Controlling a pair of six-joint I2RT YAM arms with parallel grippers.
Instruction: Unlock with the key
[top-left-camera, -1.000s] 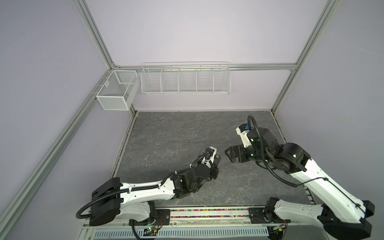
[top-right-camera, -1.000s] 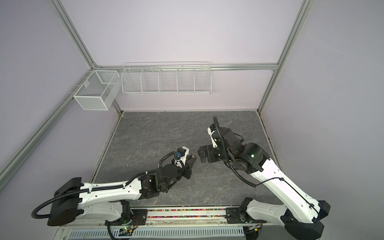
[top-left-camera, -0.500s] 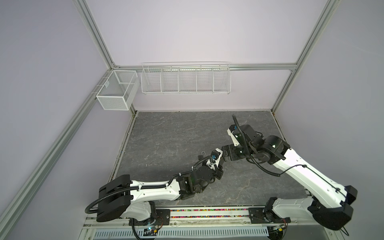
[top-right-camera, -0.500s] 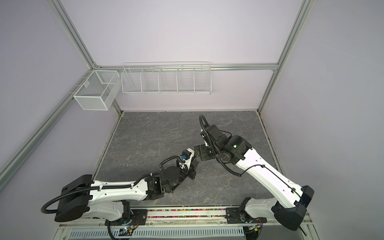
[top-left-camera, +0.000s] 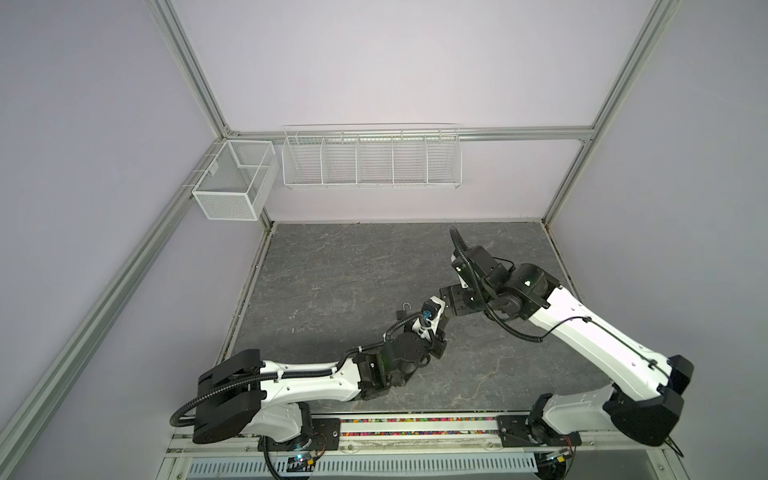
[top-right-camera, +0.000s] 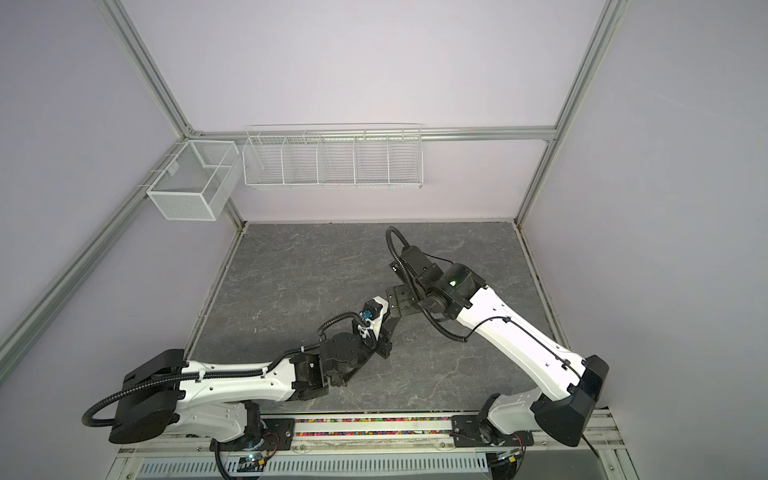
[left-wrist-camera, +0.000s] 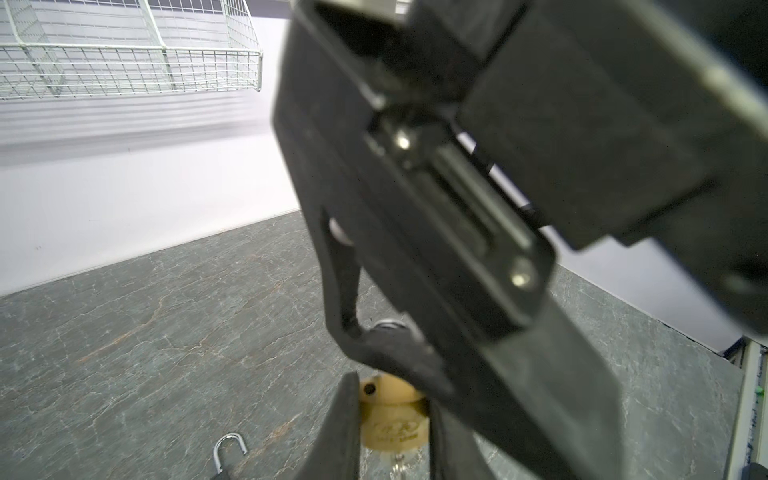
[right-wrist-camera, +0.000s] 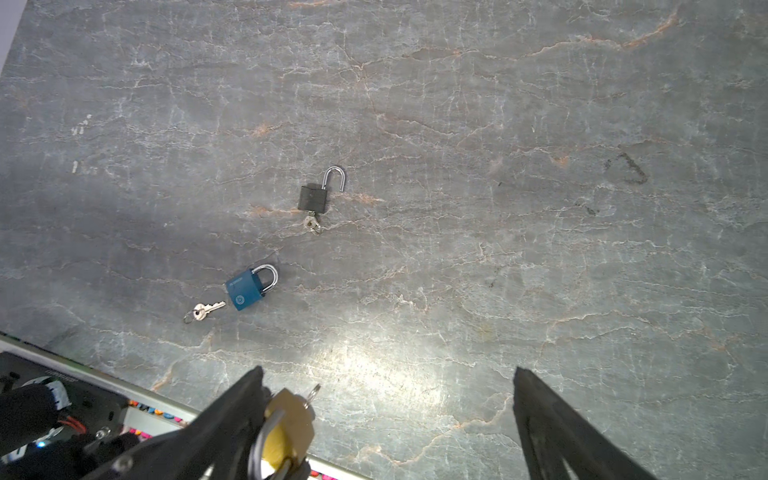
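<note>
My left gripper (left-wrist-camera: 392, 399) is shut on a brass padlock (left-wrist-camera: 390, 419), held above the table. A key (left-wrist-camera: 399, 465) sticks out of the padlock's underside. A dark hole shows in its top, and its grey shackle (right-wrist-camera: 259, 440) curves out to one side. In the right wrist view the brass padlock (right-wrist-camera: 291, 424) sits close against one finger (right-wrist-camera: 245, 399) of my open right gripper (right-wrist-camera: 386, 374), and the key's ring (right-wrist-camera: 313, 392) pokes out beside it. In both top views the right gripper (top-left-camera: 446, 318) (top-right-camera: 391, 322) hangs right over the left gripper (top-left-camera: 437, 347) (top-right-camera: 384, 343).
A black padlock (right-wrist-camera: 313, 197) lies on the grey table (right-wrist-camera: 498, 208) with its shackle open and a key in it. A blue padlock (right-wrist-camera: 245, 289) lies shut, with a loose key (right-wrist-camera: 203, 311) beside it. White wire baskets (top-left-camera: 370, 158) hang on the back wall.
The right arm swung left and closed in over the left gripper, staying open. The left arm stayed nearly in place, still holding the brass padlock.
</note>
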